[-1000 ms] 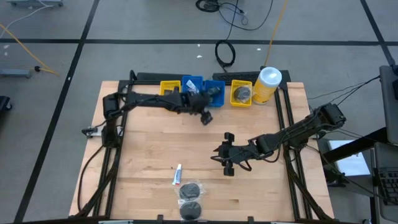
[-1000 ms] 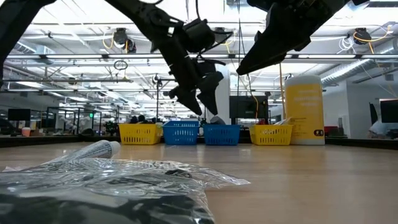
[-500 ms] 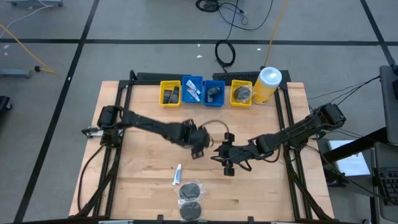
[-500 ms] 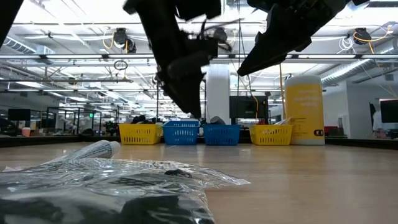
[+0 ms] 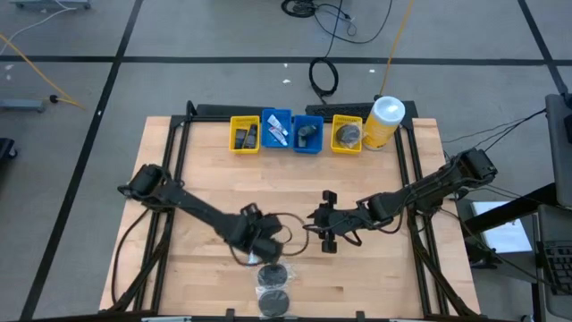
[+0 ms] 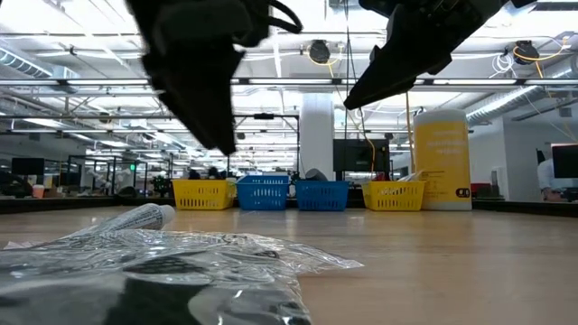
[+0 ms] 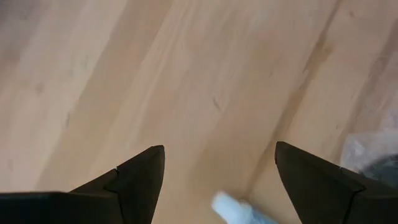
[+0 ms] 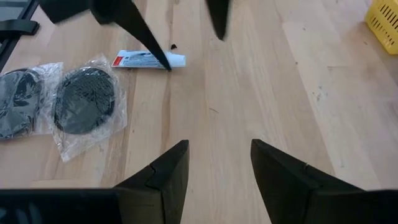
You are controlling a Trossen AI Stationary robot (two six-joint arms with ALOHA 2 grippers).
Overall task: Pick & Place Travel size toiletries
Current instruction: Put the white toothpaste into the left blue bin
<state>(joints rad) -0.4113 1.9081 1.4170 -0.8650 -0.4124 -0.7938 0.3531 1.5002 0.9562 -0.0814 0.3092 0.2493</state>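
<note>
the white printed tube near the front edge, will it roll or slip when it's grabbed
The thin white printed tube lies flat on bare wood, so it probably won't roll far. It looks light and soft, likely to squash. The open left end effector hovers above it.

pale wood table [image 5: 206, 170], glossy-wrapped mesh puffs [image 8: 84, 99]

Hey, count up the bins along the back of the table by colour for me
Yellow bins: 2
Blue bins: 2
Total: 4
</note>
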